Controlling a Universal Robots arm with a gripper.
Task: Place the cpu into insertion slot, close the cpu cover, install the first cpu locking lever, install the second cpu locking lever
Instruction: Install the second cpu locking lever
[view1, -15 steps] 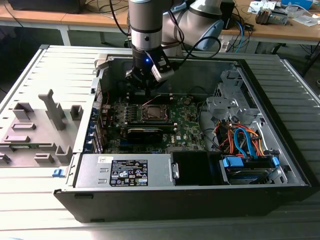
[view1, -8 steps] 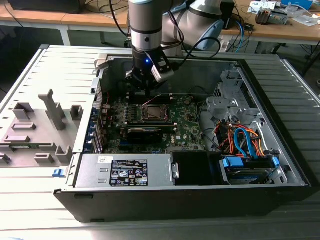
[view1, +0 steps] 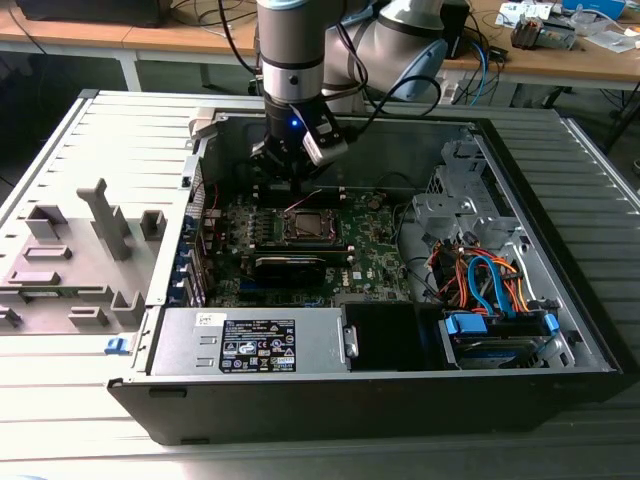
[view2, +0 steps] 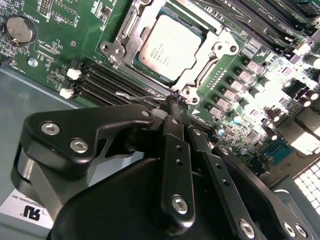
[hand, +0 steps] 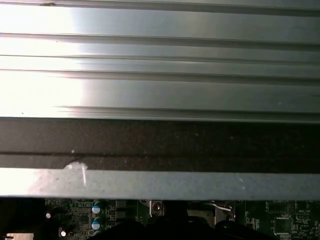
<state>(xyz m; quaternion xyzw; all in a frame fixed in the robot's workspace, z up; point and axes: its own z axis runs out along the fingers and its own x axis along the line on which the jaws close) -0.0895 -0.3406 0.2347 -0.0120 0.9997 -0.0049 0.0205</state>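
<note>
Inside the open computer case (view1: 560, 330), the gripper (view2: 172, 102) is hanging at the insertion slot (view2: 131, 30), where the cpu (view2: 170, 46) is sitting under the cpu cover (view2: 216, 54). Its fingers (view2: 175, 135) are clenching beside a thin locking lever (view2: 137, 96); slipping off could be scraping the board.

Gripper (view1: 293, 178) fingertips hidden behind own body in exterior view; finger gap cannot be judged there. In second wrist view, gripper (view2: 172, 102) linkage cut off by picture edges and covers near part of board (view2: 60, 55). Thin lever (view2: 137, 96) end runs behind fingers (view2: 172, 120); contact cannot be told. Cpu (view2: 170, 45) print too small to read. Cover (view2: 120, 42) far side cut off by edge. In first wrist view, case wall (hand: 160, 145) hides most of board (hand: 280, 217).
</note>
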